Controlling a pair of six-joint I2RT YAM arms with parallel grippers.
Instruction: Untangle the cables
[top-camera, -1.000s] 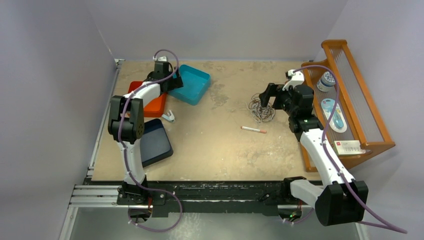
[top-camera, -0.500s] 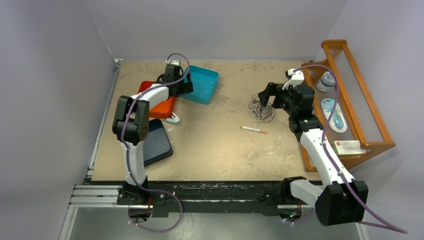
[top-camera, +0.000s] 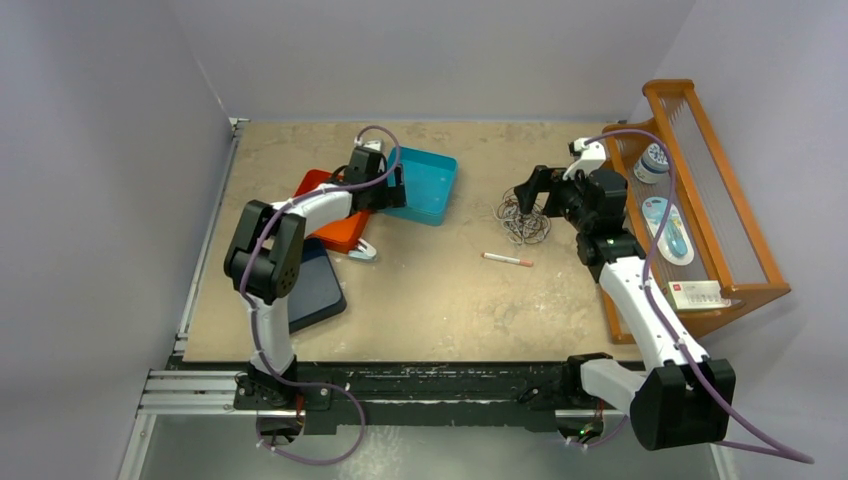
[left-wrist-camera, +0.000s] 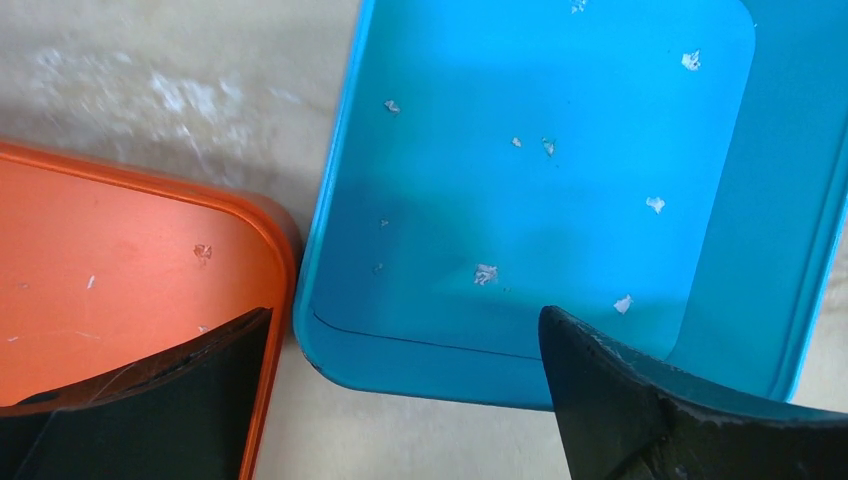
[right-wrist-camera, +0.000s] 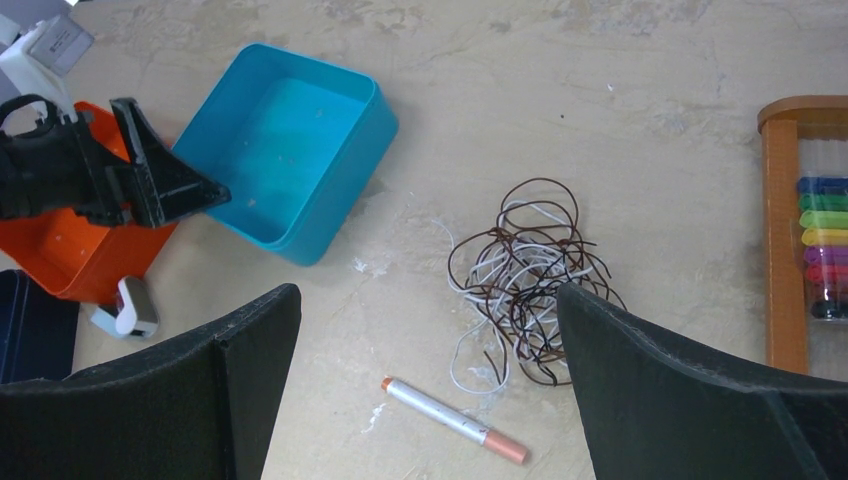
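While the cables (right-wrist-camera: 520, 285) lie knotted, untouched, right claw (right-wrist-camera: 425, 292) hovers wide above; left claw (left-wrist-camera: 405, 315) wide over blue tray (left-wrist-camera: 560, 120). Tray-shifting step, probably. Next: descend, pinch one outer loop.

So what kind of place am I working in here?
Looks like a robot test cell, probably in a lab: plain grey walls box in a scuffed tabletop, both arms are bolted to an aluminium rail, plus staged props like the blue bin and tangled cables.
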